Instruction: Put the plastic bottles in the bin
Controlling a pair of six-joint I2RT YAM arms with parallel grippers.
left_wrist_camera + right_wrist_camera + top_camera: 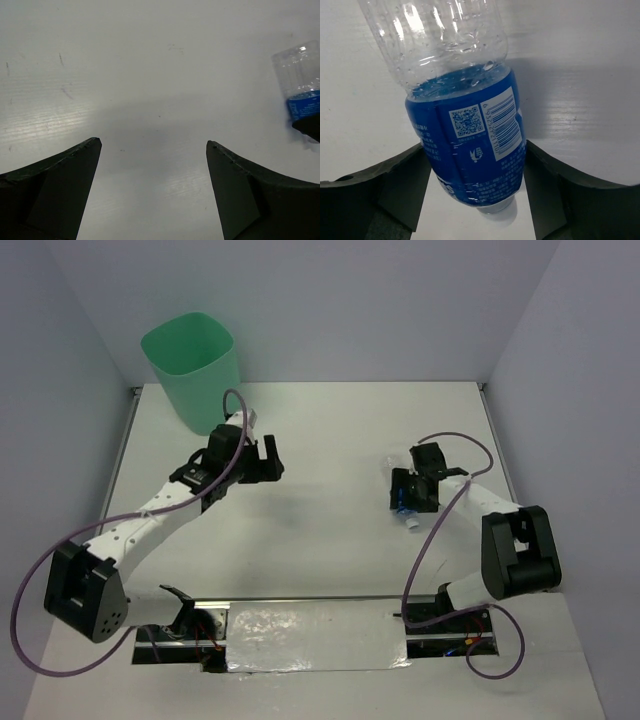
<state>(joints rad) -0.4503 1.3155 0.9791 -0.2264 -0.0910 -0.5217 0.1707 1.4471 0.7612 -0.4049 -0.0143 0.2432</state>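
The mint-green bin (190, 365) stands at the table's far left corner. My right gripper (405, 500) is closing on the blue-labelled bottle (404, 512) at the right of the table, cap end pointing toward the near edge. In the right wrist view the fingers (405, 175) are on either side of the blue label of the bottle (465, 145). My left gripper (262, 462) is open and empty over bare table, right of the bin. In the left wrist view (154, 142) the same bottle (300, 80) shows at the right edge. The other two bottles are out of view.
Grey walls close the table at the back and both sides. A shiny panel (315, 635) lies between the arm bases at the near edge. Purple cables (455, 440) loop from both arms.
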